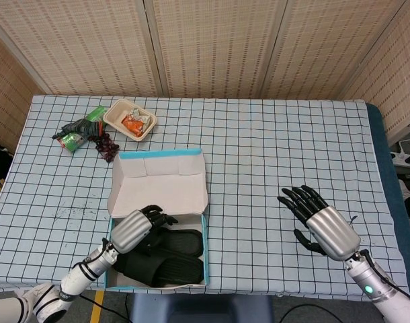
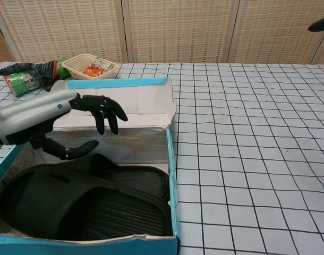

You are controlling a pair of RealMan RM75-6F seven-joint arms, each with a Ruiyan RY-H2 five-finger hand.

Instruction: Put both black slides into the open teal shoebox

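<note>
Looking at our left hand point(image 2: 42, 118), fingers spread and holding nothing, it hovers right above both slides point(image 2: 87, 204) lying lengthwise in the shoebox point(image 1: 205, 232), seemingly clear of them, while our right hand point(image 1: 319, 225) sits open, well apart.

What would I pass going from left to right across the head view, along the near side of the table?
left hand → black slides in the teal shoebox → bare checkered tablecloth → right hand

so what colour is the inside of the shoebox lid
Plain white on the inside of the lid, with a teal strip along its top edge; the chest view shows it best.
</note>
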